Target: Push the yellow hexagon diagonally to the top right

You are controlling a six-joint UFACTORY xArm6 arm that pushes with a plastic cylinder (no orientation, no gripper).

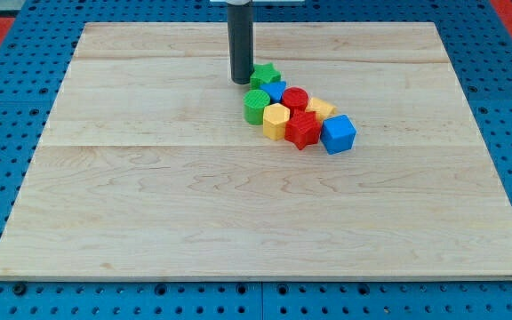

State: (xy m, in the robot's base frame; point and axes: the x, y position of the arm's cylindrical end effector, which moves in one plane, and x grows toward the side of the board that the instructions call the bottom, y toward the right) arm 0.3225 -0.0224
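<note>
The yellow hexagon (276, 122) sits in a tight cluster of blocks just right of the board's centre, toward the view's top. It touches a green round block (256, 106) on its left and a red star-like block (303, 130) on its right. My tip (241, 82) rests on the board at the cluster's upper left, just left of a green star (264, 76). It is above and left of the yellow hexagon, with the green round block between them.
A blue block (276, 90), a red round block (295, 99) and another yellow block (319, 109) fill the cluster's upper part. A blue cube (338, 134) ends it on the right. The wooden board (149, 196) lies on a blue pegboard (7, 98).
</note>
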